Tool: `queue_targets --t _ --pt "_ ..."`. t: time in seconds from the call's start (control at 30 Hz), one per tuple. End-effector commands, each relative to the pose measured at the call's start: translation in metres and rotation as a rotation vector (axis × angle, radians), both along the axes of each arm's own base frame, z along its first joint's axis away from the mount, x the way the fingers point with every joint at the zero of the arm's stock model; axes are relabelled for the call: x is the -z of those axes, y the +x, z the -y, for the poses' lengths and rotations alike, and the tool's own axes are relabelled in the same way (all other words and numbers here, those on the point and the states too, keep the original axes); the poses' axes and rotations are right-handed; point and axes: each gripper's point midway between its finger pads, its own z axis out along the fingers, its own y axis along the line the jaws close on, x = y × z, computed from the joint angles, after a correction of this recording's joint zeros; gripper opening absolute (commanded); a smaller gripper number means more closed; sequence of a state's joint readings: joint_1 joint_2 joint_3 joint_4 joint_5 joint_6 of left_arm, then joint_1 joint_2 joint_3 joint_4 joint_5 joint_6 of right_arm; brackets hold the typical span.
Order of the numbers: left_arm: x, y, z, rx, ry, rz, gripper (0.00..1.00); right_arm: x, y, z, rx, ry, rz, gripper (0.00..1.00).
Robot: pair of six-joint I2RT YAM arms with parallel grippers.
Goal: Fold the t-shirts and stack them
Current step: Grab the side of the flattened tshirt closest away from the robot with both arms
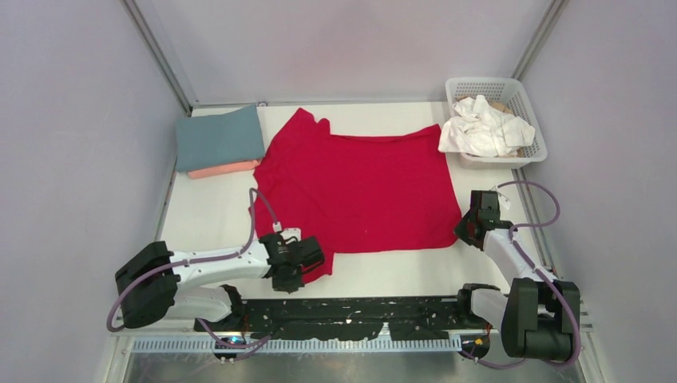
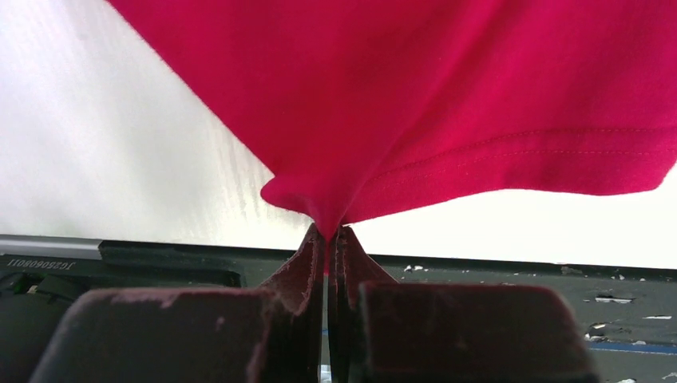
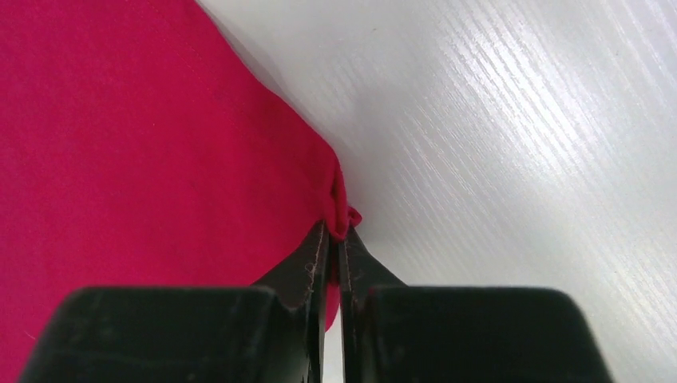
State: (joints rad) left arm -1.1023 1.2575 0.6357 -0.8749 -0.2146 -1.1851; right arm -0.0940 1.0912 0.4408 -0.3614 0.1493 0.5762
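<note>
Right wrist: red t-shirt (image 3: 144,120) in pincer (image 3: 335,230)

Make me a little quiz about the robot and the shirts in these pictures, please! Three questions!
1. What do the left gripper and the right gripper both pinch?
2. What lies on top of the salmon pink folded cotton shirt? A) a white towel B) the dusty blue-grey folded shirt C) a yellow sock
3. True or false: the white plastic lattice basket holds crumpled white cloth.

Key
1. The bright red cotton t-shirt, one near corner each.
2. B
3. True
</note>
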Motion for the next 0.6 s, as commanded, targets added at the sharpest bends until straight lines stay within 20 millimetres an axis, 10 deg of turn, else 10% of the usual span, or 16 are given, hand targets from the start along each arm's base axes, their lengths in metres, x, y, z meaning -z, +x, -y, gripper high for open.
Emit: queue_targets --t 0.0,0.57 --pt "-0.011 -0.001 -0.01 -0.015 0.018 0.017 0.0 0.003 -0.012 -0.007 -0.036 0.028 -0.029 0.07" --pt "-0.024 -0.033 -0.028 -0.037 -0.125 -0.008 0.0 -0.05 -0.045 -0.02 0.005 0.095 0.086 0.1"
